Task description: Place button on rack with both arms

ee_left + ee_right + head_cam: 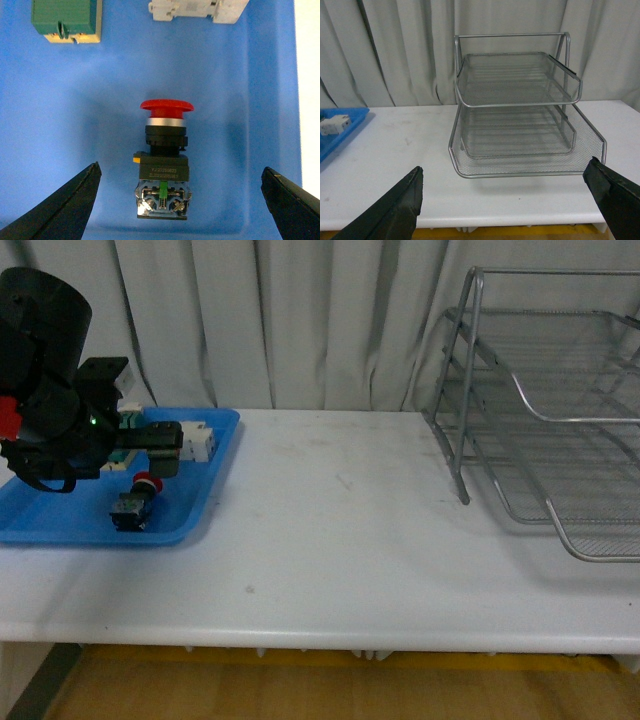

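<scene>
Button between my spread left fingers, untouched; pinch landing on round cap would likely slip, drop it.

Button lies sideways; rack stands apart.

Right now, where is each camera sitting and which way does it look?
Front view: on the robot's body, facing across the table; blue tray left, rack right; left arm shows.
Left wrist view: on the left arm, looking down at the button in the tray; open jaws show.
Right wrist view: on the right arm, facing the rack; open jaws show.
Shared: front and left wrist see the button; front and right wrist, the rack.
</scene>
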Controlling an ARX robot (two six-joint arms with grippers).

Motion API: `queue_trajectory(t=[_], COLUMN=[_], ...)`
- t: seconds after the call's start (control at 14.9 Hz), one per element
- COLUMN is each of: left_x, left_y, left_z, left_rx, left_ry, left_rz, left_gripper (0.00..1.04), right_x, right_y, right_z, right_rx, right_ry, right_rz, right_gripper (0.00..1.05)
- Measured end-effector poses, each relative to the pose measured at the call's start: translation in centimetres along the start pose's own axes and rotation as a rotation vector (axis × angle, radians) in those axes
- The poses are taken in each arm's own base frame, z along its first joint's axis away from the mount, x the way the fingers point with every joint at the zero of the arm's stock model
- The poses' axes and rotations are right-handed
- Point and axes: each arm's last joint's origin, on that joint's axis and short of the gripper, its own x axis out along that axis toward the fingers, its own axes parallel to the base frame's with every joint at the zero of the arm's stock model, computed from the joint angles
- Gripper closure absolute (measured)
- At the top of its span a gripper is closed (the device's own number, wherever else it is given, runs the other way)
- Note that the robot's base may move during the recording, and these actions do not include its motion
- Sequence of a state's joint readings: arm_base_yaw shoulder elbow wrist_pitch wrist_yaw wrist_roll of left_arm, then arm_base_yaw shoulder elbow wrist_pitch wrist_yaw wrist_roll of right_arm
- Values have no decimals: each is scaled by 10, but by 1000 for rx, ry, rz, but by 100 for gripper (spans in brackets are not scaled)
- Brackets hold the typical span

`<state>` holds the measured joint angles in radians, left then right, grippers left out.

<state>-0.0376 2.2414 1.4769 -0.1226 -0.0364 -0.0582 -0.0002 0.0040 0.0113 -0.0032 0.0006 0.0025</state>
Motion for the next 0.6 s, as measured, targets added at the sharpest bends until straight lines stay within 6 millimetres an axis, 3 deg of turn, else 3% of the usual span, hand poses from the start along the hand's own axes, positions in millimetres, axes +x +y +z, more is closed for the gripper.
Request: queue_trajectory(t=[0.27, 0.6], left_x=[22, 41], left_y=[4, -4], left_z=[-17, -12], left_rx=[4, 19], left_ry=[63, 64], left_rz=[19, 12], left_gripper=[7, 8], right_x=[0, 0], right_y=[0, 0], right_z=[0, 0], right_rx=[0, 0], right_ry=[0, 0], right_rz=[0, 0], right_gripper=[6, 6])
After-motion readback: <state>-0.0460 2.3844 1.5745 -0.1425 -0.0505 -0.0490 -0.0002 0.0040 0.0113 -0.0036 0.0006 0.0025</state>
